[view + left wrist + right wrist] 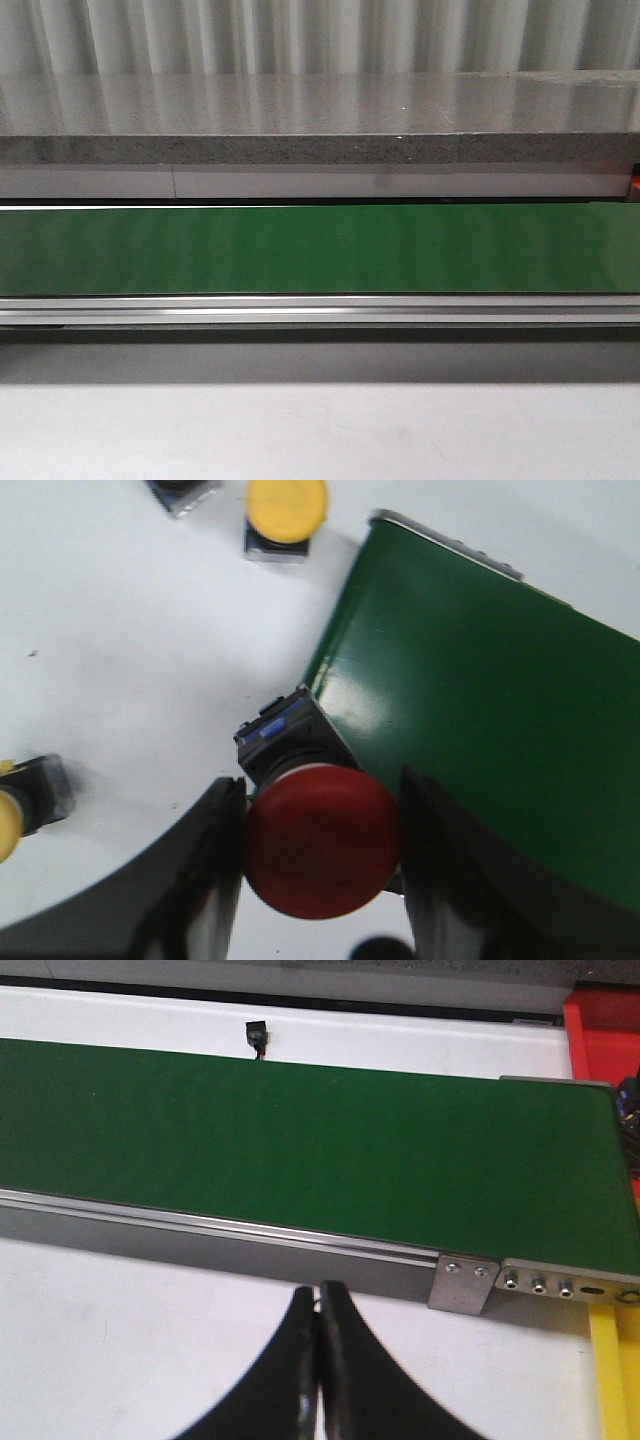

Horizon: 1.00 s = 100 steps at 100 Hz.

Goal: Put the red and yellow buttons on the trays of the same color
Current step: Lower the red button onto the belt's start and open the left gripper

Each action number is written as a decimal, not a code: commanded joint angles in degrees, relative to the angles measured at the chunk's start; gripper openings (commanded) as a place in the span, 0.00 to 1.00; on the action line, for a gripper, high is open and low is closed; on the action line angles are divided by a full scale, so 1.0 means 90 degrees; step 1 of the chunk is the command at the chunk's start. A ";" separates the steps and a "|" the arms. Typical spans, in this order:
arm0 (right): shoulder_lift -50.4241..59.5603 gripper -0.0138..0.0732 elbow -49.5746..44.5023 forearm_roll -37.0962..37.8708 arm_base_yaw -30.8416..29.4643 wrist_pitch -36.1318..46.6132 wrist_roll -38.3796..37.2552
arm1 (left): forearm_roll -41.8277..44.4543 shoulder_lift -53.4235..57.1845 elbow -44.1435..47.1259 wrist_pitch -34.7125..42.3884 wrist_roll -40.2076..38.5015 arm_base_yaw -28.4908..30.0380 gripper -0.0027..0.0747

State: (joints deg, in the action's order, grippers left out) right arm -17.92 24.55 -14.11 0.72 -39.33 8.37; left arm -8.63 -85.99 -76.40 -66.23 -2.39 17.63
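In the front view a green conveyor belt (320,248) runs across the whole frame, with a grey stone ledge (320,120) behind it and a white table (320,430) in the foreground; neither arm and no button shows here, only a bit of the red tray at the right edge. In the left wrist view the left gripper (322,865) grasps a red button (322,840), its two black fingers (205,880) pressed against either side of the round red cap, the button's dark body with a blue tab pointing away from the camera and held above the edge of the green belt (480,730). On the white surface nearby stands a yellow button (287,510), well apart from the held one, and part of another yellow button (20,805) shows at the frame's edge. In the right wrist view the right gripper (318,1360) is clenched with its fingertips touching and nothing between them, hovering over the white table beside the belt's metal side rail (250,1245). A red tray (603,1025) corner sits beyond the belt's far end, and a yellow tray (610,1360) edge shows just past the rail's bracket.
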 commanded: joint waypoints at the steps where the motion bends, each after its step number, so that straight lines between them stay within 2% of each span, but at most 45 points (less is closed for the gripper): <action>1: -0.0028 0.08 0.0150 -0.0035 0.0009 0.0379 0.0065 | -0.0113 0.0067 -0.0203 0.0113 0.0006 -0.0290 0.24; 18: -0.0028 0.08 0.0150 -0.0035 0.0009 0.0379 0.0065 | -0.0122 -0.0333 -0.0203 0.0099 0.0006 -0.0623 0.24; 34: -0.0028 0.08 0.0150 -0.0035 0.0009 0.0379 0.0065 | -0.0209 -0.0599 -0.0203 0.0043 0.0006 -0.0663 0.26; 41: -0.0028 0.08 0.0150 -0.0035 0.0009 0.0379 0.0065 | -0.0291 -0.0652 -0.0203 0.0028 0.0006 -0.0663 0.34; 58: -0.0028 0.08 0.0150 -0.0035 0.0009 0.0379 0.0065 | -0.0428 -0.0744 -0.0203 0.0028 0.0021 -0.0663 0.66; 63: -0.0028 0.08 0.0150 -0.0035 0.0009 0.0379 0.0065 | -0.0428 -0.0744 -0.0203 0.0055 0.0021 -0.0663 0.71; 100: -0.0028 0.08 0.0150 -0.0035 0.0009 0.0379 0.0065 | -0.0914 -0.0491 -0.0269 0.0613 0.0035 -0.0663 0.71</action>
State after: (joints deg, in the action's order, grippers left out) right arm -17.92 24.55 -14.11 0.72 -39.33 8.37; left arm -14.60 -94.26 -76.62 -62.79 -2.15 12.01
